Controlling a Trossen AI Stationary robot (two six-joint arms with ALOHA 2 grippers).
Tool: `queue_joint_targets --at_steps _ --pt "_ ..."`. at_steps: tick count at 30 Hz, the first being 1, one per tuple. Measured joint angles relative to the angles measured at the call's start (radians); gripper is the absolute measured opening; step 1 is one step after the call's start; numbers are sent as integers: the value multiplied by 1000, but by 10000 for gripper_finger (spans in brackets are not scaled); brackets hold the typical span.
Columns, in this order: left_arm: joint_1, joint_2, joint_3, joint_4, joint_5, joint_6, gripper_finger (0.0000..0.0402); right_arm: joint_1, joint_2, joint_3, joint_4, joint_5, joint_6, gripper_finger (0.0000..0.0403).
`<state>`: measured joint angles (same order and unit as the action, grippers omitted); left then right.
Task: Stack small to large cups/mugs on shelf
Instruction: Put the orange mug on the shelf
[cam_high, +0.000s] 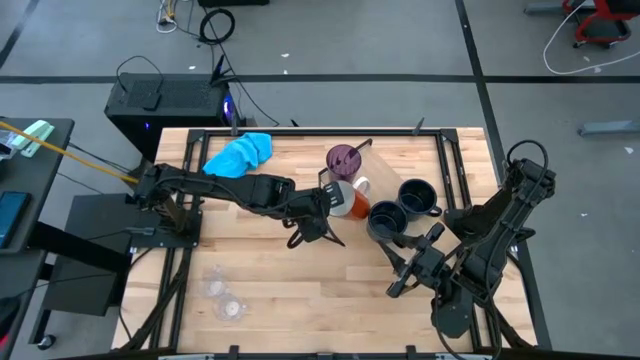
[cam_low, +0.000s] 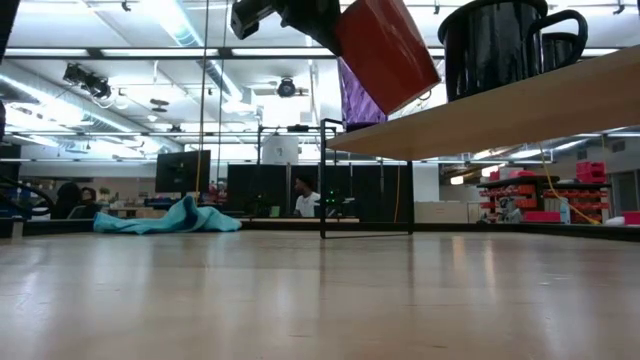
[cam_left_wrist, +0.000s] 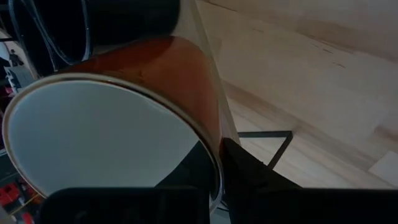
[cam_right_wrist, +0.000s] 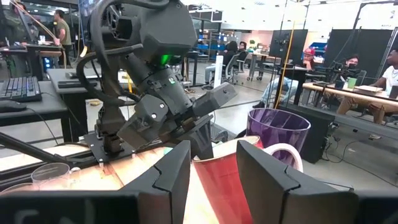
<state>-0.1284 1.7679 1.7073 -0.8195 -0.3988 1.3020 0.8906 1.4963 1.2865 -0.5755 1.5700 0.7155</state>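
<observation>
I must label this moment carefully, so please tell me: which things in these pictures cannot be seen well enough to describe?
- Left pincer: in the high view the arm and the red-and-white mug hide its tips; in the left wrist view the mug fills about the left half of the picture.
- Two clear glasses: faint in the high view, contents unreadable.
- Shelf: low view shows only its underside; whether the mug touches it is unclear.
- Dark mugs: insides too dark.
</observation>
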Motion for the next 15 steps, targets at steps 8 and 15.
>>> queue_joint_targets --at_steps 8,15 --pt "4 0 0 47 21 -2 30 0 0 0 0 0 0 138" --pt "15 1 0 42 41 12 31 0 0 0 6 0 0 138"
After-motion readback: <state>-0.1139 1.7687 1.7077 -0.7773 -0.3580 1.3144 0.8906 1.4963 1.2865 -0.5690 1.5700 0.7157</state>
